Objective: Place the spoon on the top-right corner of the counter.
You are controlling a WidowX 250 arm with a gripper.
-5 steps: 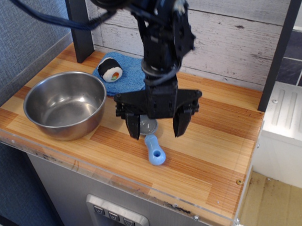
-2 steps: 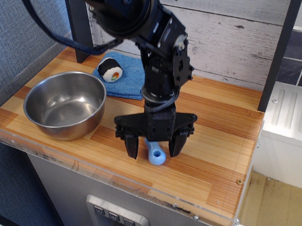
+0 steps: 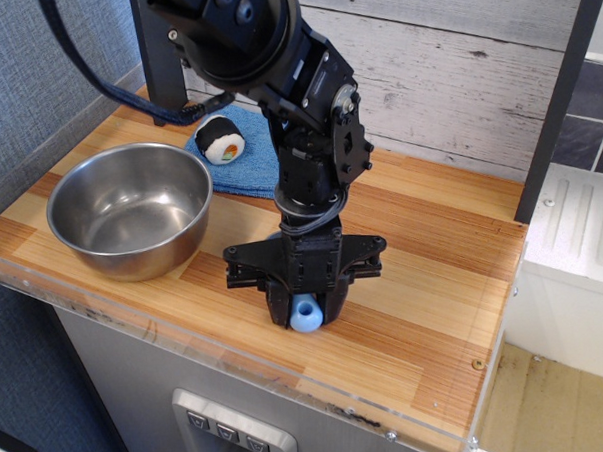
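The spoon (image 3: 306, 314) lies near the front middle of the striped wooden counter (image 3: 435, 310). Only the rounded end of its light-blue handle shows; the grey bowl is hidden behind the gripper. My black gripper (image 3: 307, 311) points straight down with its two fingers closed against the sides of the handle, the spoon still resting on the counter. The counter's far right corner (image 3: 481, 213) is bare wood.
A large steel bowl (image 3: 131, 208) stands at the left. A blue cloth (image 3: 246, 153) with a sushi-roll toy (image 3: 221, 137) lies at the back. A dark post (image 3: 561, 95) rises at the right edge, with a white ridged surface (image 3: 577, 224) beyond.
The gripper has come down over the spoon's handle and its fingers have closed from wide open to gripping the handle. The spoon has not moved.
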